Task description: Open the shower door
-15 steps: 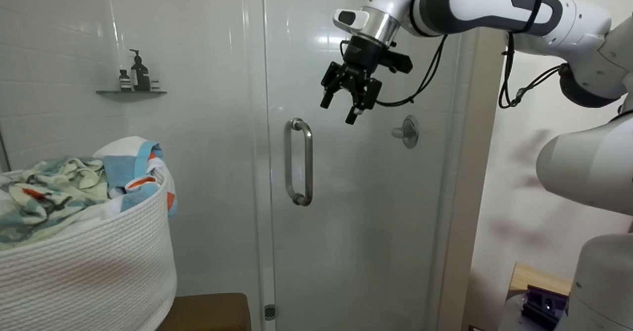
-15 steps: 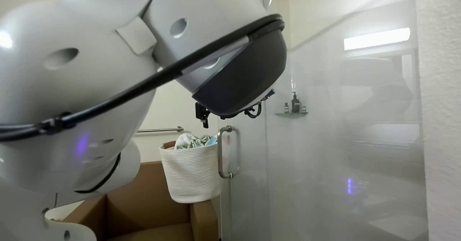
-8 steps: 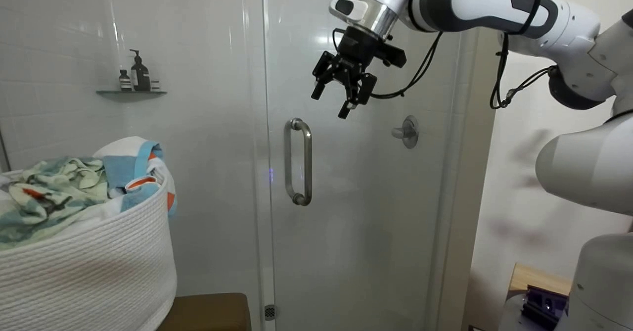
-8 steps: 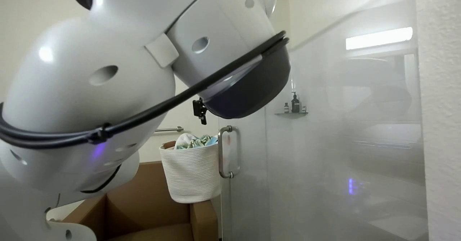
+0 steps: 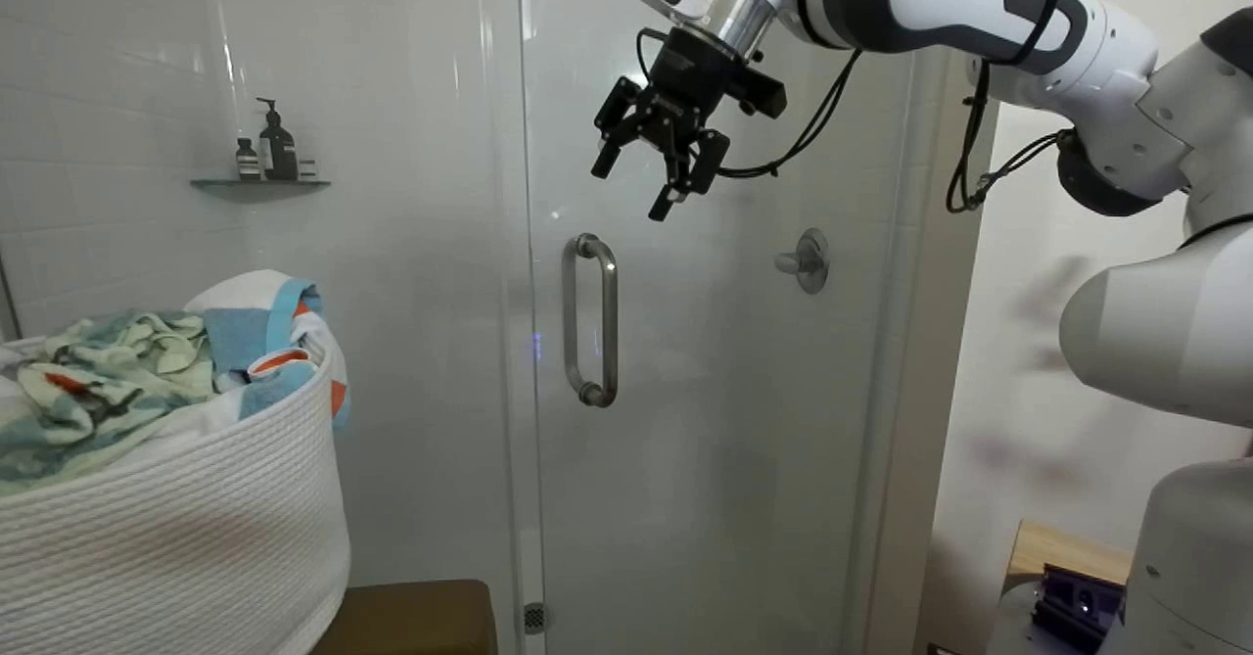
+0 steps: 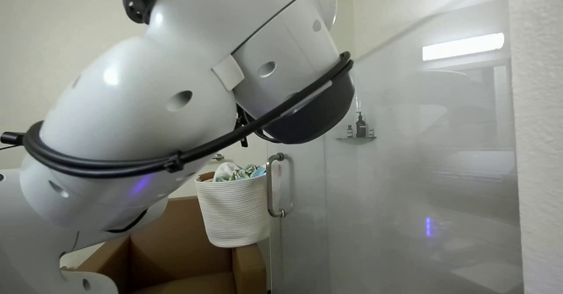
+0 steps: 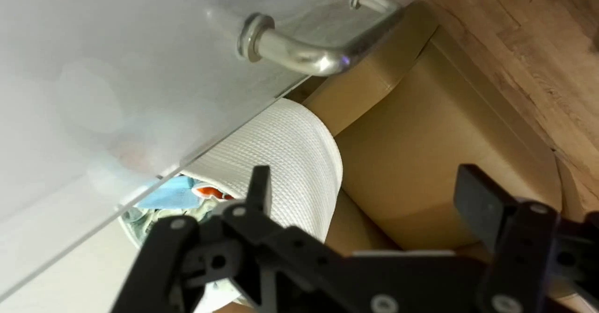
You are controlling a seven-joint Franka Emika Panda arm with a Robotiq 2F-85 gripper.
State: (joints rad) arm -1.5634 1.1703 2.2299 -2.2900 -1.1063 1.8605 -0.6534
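Note:
The shower door is a tall clear glass panel and appears closed. It also shows in an exterior view and in the wrist view. Its silver bar handle is vertical and shows in the other views too. My gripper is above the handle's top end and slightly to its right in that view, apart from it. In the wrist view my gripper has its fingers wide apart with nothing between them; the handle lies beyond the fingertips. In an exterior view the arm hides most of the gripper.
A white woven basket with towels stands beside the door's handle side, on a brown armchair. Inside the shower are a corner shelf with bottles and a round valve knob. A towel bar is on the wall.
My gripper has moved left and slightly up, from right of the handle to nearly above it. The arm has shifted along and now covers more of the gripper in an exterior view. The door has not moved.

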